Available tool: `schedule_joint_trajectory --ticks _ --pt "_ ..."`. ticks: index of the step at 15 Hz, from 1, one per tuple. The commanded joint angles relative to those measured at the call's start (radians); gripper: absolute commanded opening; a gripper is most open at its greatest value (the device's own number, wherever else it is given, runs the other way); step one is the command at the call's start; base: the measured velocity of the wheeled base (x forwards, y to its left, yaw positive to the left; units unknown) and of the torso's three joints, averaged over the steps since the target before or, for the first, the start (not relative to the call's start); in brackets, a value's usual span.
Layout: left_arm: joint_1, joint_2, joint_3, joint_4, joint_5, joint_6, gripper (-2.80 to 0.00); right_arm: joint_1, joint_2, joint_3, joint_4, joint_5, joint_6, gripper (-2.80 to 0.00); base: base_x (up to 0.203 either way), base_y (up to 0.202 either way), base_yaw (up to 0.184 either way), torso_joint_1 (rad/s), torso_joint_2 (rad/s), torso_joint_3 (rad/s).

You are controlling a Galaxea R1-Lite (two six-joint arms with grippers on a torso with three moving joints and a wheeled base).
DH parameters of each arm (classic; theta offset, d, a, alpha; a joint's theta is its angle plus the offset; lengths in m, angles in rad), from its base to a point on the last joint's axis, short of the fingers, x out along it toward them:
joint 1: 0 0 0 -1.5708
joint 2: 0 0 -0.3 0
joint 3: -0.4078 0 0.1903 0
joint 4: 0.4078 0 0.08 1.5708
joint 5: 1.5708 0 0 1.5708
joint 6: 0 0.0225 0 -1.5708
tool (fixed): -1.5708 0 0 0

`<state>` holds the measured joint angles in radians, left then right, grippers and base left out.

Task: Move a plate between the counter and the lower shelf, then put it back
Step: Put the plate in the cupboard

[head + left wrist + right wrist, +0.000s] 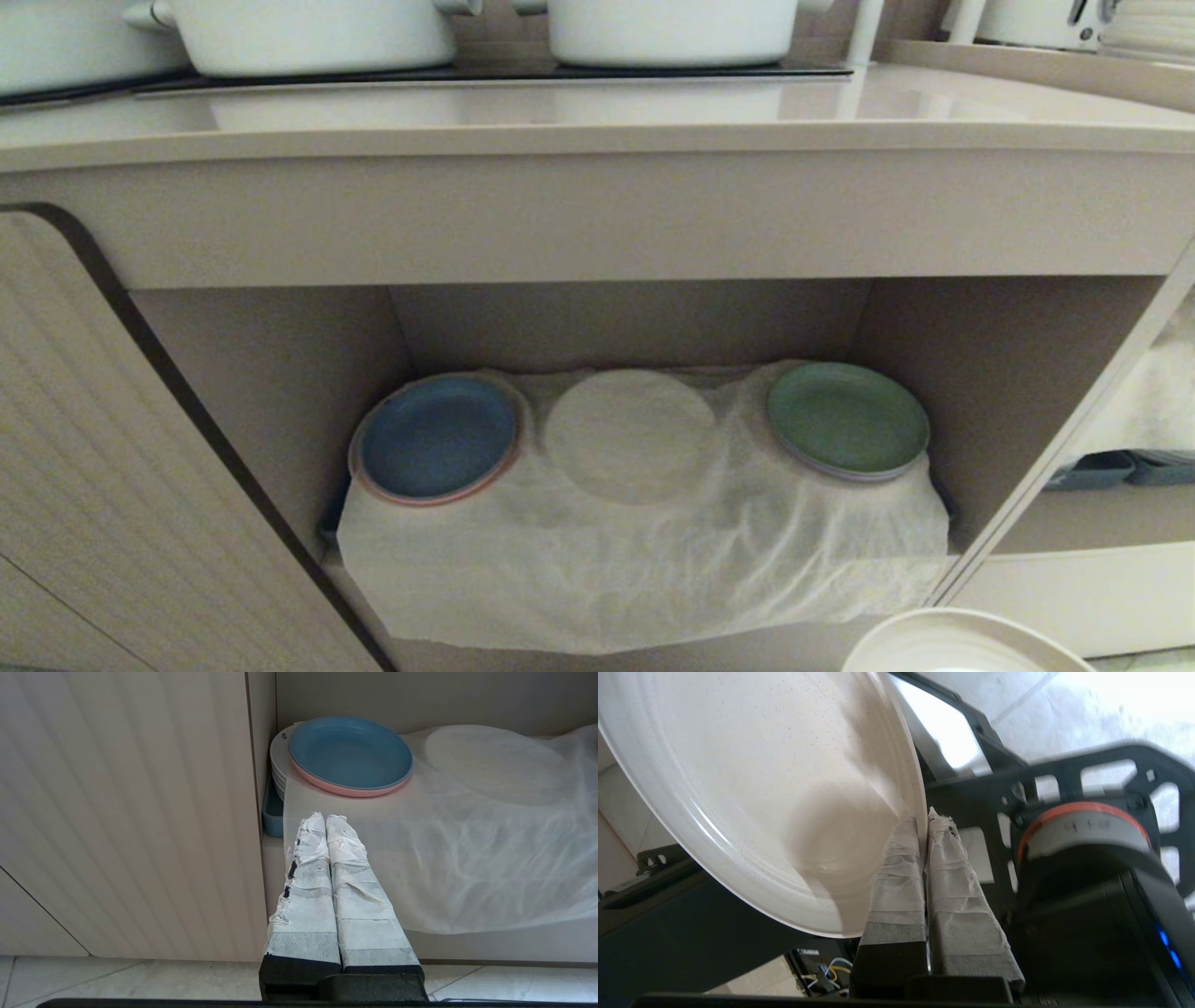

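Plate: round matte cream-beige plate with low raised rim (752, 788), held at its rim, off any surface; only its top arc shows at the bottom right edge of the head view (952, 644), in front of and below the shelf opening.
Right gripper: tape-wrapped right gripper (923, 821), pinched closed on the plate's rim; plate face spreads away from the fingertips to one side, tilted, rim edge-on between the fingers.
Left gripper: tape-wrapped left gripper (325, 819), closed and empty, parked low in front of the shelf's left end, near the ribbed beige cabinet door (126, 812).
Lower shelf: beige open-fronted recess (990, 373), floor draped with wrinkled white cloth (644, 560).
Shelf contents: blue plate on a pink one (437, 437) at left; round shape under the cloth (630, 431) in the middle; green plate (848, 418) at right.
Table: long pale-beige worktop (597, 121) above the recess, with white pots (317, 33) on the black hob panel (485, 71).
Key relation: plate lies lower right of the recess, on the right arm's side; shelf ahead and to the left, table above.
Judged step: plate in transit; direction not readable.
Risk: thin rim pinch, tilted plate may swing or slip.
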<state>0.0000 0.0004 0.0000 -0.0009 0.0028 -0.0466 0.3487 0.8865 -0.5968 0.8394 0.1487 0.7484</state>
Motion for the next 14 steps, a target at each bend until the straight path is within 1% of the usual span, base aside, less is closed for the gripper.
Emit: schedule_joint_trajectory --ticks 1,6,8,14 --pt "0.000 0.000 0.000 -0.001 0.000 -0.001 -2.80 0.001 0.011 0.002 -0.018 0.002 -0.004 -2.80 0.000 0.000 0.000 0.000 0.00 0.000" --pt "0.000 0.000 0.000 -0.001 0.000 -0.001 -2.80 0.001 0.052 0.001 -0.055 0.002 -0.009 -2.80 0.000 0.000 0.000 0.000 0.00 0.000" --pt "0.000 0.000 0.000 -0.001 0.000 -0.001 -2.80 0.000 0.060 0.005 -0.076 0.006 -0.048 -2.80 0.000 0.000 0.000 0.000 0.00 0.000" --pt "0.000 0.000 0.000 -0.001 0.000 -0.001 -2.80 -0.001 0.155 -0.009 -0.158 0.006 -0.049 -2.80 0.000 0.000 0.000 0.000 0.00 0.000"
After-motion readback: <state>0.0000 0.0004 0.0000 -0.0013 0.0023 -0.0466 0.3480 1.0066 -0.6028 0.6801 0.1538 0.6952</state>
